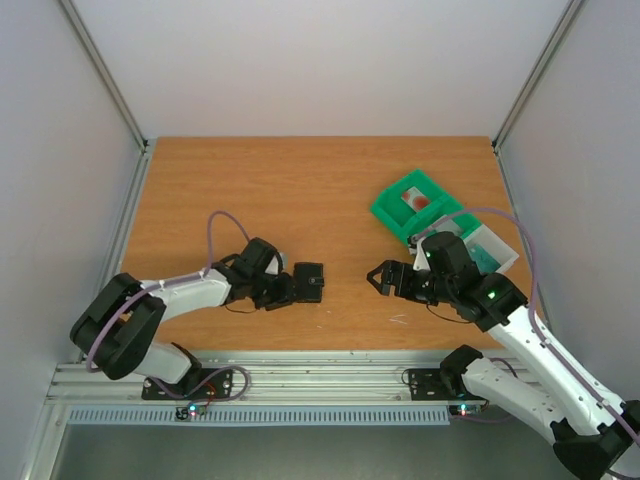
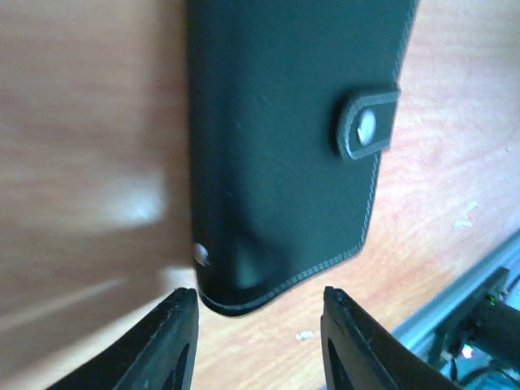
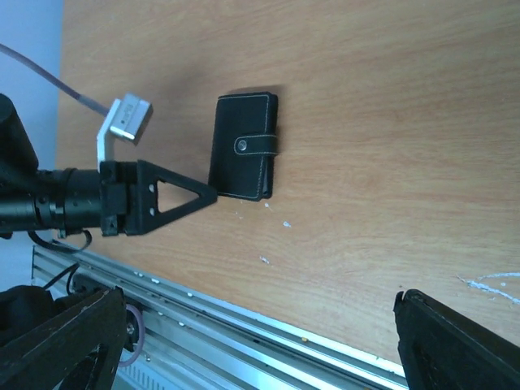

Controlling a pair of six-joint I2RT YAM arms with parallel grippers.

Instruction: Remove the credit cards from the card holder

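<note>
Left claw [image 2: 258,321] straddles an end of the card holder [image 2: 284,146].

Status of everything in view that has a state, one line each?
Black stitched bifold card holder: closed, strap snapped, flat on table.
Pale plastic card with red mark: lying in green plastic tray.
Teal-green plastic card: in tray's pale section, partly hidden.
Left gripper: open, straddling holder's corner, not gripping.
Right gripper: wide open, empty.

The black card holder [image 1: 309,282] lies flat just beside the left fingers [image 1: 287,291].
</note>
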